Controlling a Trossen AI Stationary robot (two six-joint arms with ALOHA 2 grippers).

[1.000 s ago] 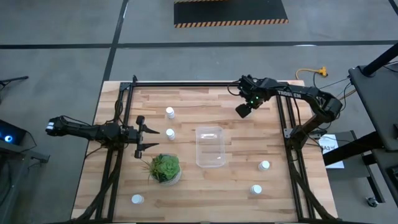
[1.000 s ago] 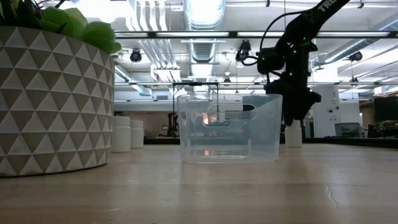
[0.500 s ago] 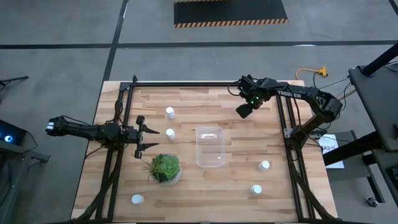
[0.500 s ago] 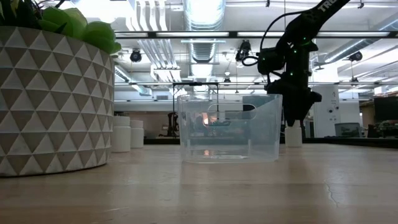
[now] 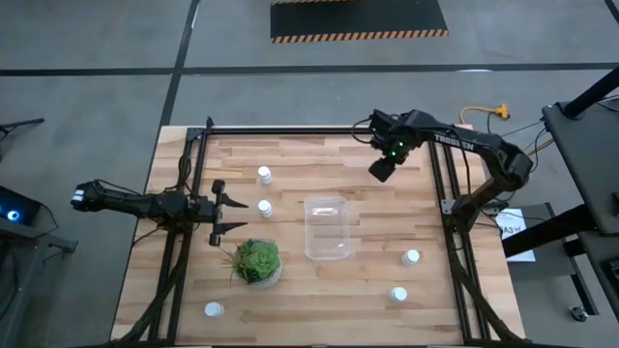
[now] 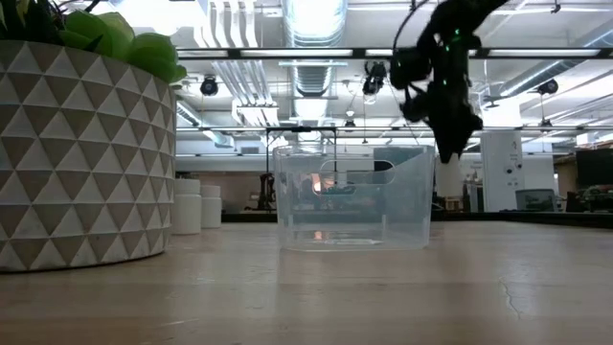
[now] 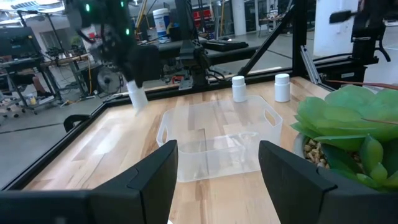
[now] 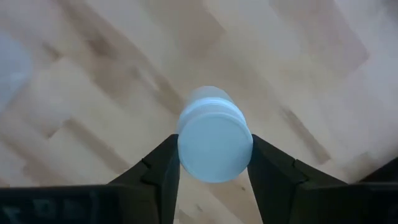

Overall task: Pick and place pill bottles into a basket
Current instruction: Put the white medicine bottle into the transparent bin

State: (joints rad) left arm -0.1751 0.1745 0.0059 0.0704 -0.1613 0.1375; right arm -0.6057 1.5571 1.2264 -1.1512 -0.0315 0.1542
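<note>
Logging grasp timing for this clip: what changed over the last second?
The right hand closed on a bottle and lifted it off the table. The left hand, basket, plant and five other bottles stayed put.

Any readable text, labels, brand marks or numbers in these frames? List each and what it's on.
"TROSSEN": white lettering on the right arm, small and only partly legible in the high view.
Paper sheet beside the table: dark print, too small to read.
Pill bottles: no label can be read.
Basket: no markings seen.
Nothing else is readable.
</note>
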